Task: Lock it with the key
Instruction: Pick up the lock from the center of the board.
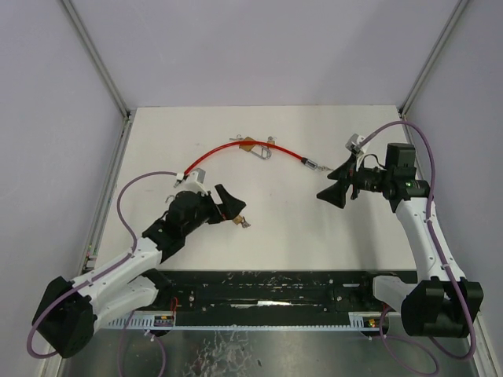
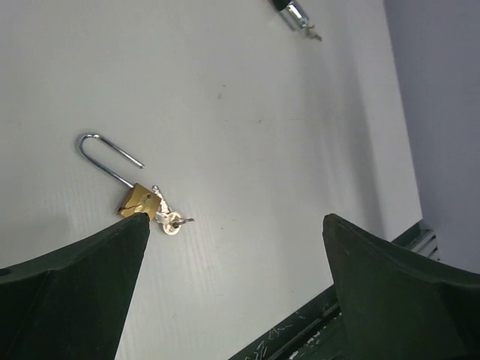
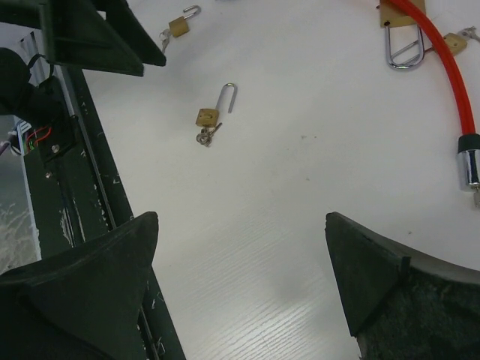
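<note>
Nothing about the locking looks done yet. The small brass padlock (image 2: 139, 202) lies flat on the white counter (image 1: 314, 243), a little left of the middle and nearer the near edge than the far one. Its long shackle (image 2: 101, 150) stands swung out of the body, plainly unlatched. The key (image 2: 174, 222) with its ring lies right at the bottom end of the body. Whether it sits in the keyhole or just rests against it, I cannot tell from here.

The left fingers (image 2: 90, 285) are spread wide and hold nothing. They hover well above the counter, not yet beside the padlock body, but that arm looks to me like the one lining up for a grasp. The right fingers (image 3: 82, 285) are spread wide and empty too, hanging over the right half of the counter, well apart from the padlock.

The right wrist view shows a second small padlock (image 3: 208, 117) near the first, its shackle also open and a key at its base. A red cable (image 1: 212, 151) curves across the counter toward the far edge, with a larger padlock (image 3: 401, 13) lying at it.

By my reckoning the whole job is left: steadying the body, pushing the shackle home, then turning the key.
</note>
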Robot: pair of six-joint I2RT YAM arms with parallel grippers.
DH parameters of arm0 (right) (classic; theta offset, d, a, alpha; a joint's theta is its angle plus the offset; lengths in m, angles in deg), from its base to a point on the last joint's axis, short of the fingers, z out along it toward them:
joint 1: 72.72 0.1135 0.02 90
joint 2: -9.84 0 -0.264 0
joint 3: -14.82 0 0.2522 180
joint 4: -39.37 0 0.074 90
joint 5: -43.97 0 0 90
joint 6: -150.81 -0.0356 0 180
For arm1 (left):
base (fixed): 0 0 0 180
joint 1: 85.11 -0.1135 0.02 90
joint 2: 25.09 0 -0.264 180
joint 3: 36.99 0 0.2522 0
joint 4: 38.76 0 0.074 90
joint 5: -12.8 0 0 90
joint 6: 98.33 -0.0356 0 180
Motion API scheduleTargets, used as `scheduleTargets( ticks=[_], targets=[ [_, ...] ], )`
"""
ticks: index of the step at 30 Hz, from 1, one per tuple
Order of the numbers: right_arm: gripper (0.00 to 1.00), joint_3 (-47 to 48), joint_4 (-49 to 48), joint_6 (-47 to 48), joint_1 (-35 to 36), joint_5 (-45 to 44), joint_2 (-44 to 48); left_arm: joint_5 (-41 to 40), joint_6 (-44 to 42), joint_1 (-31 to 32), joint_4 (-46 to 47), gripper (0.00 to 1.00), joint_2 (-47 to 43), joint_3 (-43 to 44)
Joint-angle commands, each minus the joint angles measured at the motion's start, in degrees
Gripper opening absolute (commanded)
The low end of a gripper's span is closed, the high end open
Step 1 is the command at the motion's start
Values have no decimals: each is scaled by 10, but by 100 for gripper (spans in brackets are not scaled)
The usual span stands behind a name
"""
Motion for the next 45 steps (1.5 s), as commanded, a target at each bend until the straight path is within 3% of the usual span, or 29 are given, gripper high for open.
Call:
scheduleTargets(
  ticks=[1, 5, 8, 11, 14, 16, 24, 32, 45],
  targets=[
    [99, 15, 38, 77, 4, 52, -2, -46, -33, 4, -46, 96, 64, 48],
    [99, 14, 38, 78, 4, 37, -8, -93, -36, 17, -104, 89, 128, 91],
    [99, 14, 38, 78, 4, 30, -8, -172, -19, 47, -149, 87, 161, 123],
    [99, 14, 38, 78, 4, 25, -8, -238, 27, 82, -221, 76, 205, 165],
    [99, 15, 38, 76, 4, 19, -8, -282, 101, 101, -294, 55, 253, 202],
    [99, 16, 37, 74, 4, 17, -9, -289, 142, 103, -331, 48, 286, 225],
    [99, 15, 34, 68, 4, 17, -9, -304, 194, 113, -389, 49, 383, 296],
    [99, 15, 33, 65, 4, 16, -11, -307, 227, 115, -382, 62, 427, 315],
    [99, 14, 33, 63, 4, 17, -13, -320, 258, 115, -425, 57, 490, 352]
  ],
)
